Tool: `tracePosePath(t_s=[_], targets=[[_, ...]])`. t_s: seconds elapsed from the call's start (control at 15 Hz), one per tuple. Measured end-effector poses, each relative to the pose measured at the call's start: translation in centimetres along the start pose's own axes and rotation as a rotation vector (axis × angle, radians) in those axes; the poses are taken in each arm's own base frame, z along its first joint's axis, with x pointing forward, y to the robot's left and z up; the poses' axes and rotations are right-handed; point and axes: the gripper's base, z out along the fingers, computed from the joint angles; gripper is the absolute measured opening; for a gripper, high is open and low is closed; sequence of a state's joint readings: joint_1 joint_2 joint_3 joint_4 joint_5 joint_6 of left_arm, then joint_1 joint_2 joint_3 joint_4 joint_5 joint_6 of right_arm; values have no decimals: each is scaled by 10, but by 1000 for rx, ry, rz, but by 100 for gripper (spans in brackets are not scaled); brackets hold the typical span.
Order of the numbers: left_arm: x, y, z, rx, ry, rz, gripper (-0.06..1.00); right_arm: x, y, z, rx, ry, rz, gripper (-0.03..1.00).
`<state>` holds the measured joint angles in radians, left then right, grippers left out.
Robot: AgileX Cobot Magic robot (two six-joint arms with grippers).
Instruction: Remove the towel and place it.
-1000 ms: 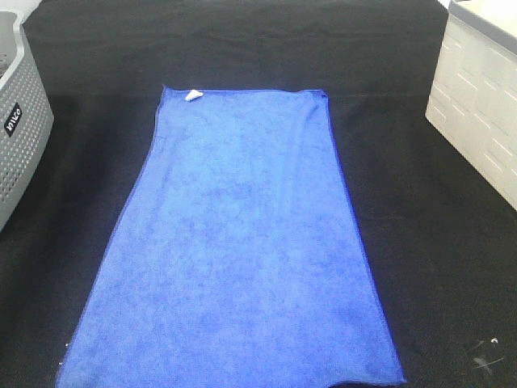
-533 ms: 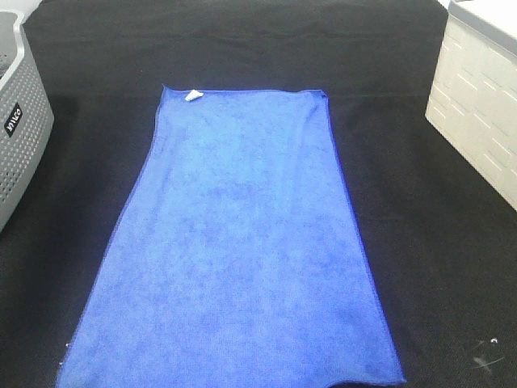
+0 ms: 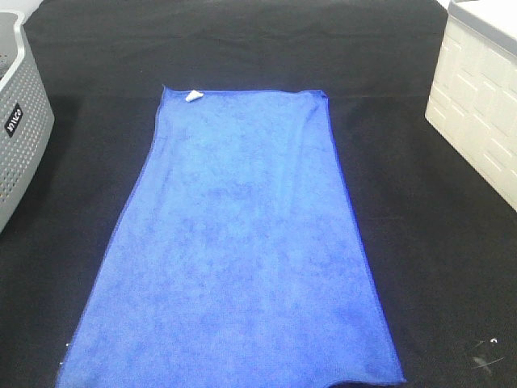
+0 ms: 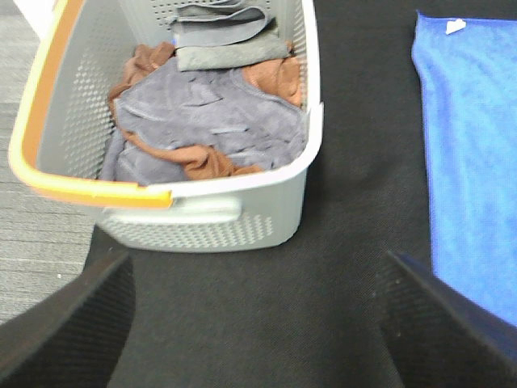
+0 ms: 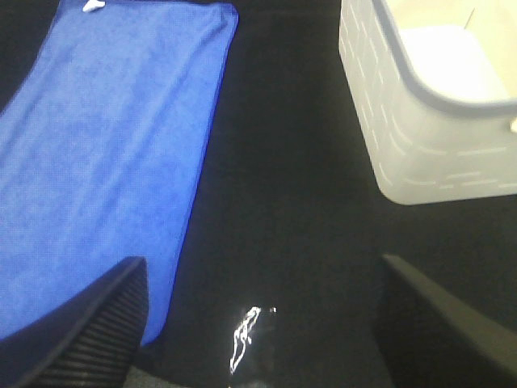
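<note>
The blue towel (image 3: 238, 242) lies flat and spread out on the black table cover, a small white tag (image 3: 194, 95) at its far left corner. Neither gripper shows in the high view. The left wrist view has the towel's edge (image 4: 472, 162) to one side, and my left gripper (image 4: 258, 323) stands open over bare black cloth, nothing between its fingers (image 4: 73, 323). In the right wrist view the towel (image 5: 105, 153) lies beside my open, empty right gripper (image 5: 258, 323), one finger (image 5: 89, 331) over the towel's edge.
A grey perforated basket (image 3: 20, 129) with an orange-trimmed rim (image 4: 81, 190) stands at the left, holding grey and brown cloths (image 4: 210, 121). A white bin (image 3: 481, 97) stands at the right edge; its inside (image 5: 444, 65) looks empty.
</note>
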<state>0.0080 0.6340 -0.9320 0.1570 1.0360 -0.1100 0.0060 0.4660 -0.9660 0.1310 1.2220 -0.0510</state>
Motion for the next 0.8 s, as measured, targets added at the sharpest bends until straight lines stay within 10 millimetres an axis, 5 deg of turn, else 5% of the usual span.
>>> tracePosePath(t_s=[0.33, 0.8], targets=[[76, 2, -14, 27, -82, 38, 77, 56, -1, 11, 0, 17, -45, 74], [134, -2, -23, 97, -237, 25, 77, 120, -1, 22, -5, -50, -51, 74]])
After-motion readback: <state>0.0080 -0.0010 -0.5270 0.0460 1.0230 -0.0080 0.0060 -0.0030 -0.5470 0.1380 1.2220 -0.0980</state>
